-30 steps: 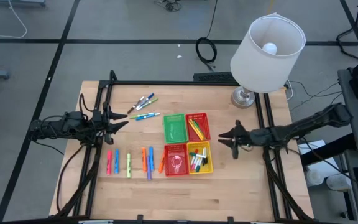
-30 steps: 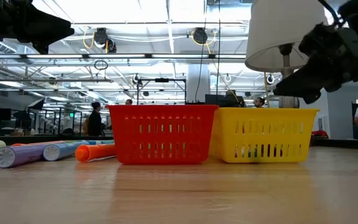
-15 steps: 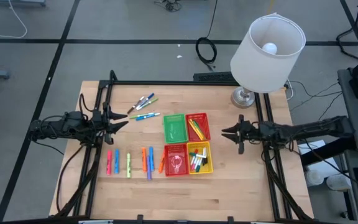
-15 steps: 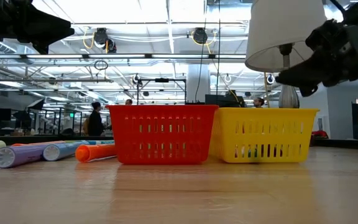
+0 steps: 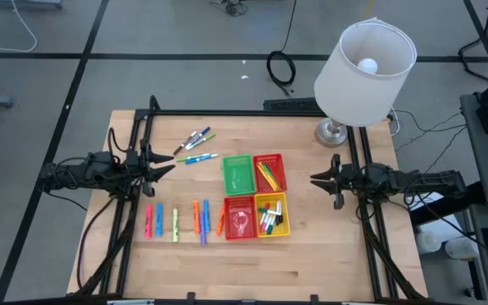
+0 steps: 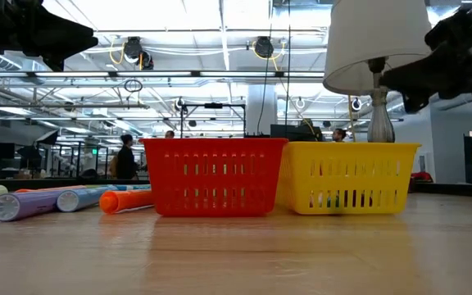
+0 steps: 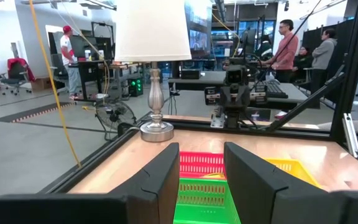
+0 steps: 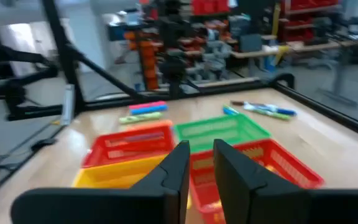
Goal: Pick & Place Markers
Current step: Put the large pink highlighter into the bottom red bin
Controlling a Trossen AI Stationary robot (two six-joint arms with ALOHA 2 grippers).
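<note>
Hovering at table edges (image 5: 312, 271), both pincers (seemingly empty), markers (image 5: 176, 222) between.

L arm lay stretched along table's left side, wrist level, left gripper (image 5: 166, 163) pointed inward toward table centre; fingers (image 7: 166, 171) parted w/ a clear gap, nothing between them. R arm reached in from right edge, forearm roughly level, right gripper (image 5: 316, 179) aimed inward above the surface; its fingers (image 8: 178, 163) stood close together w/ a narrow gap, holding nothing.
</note>
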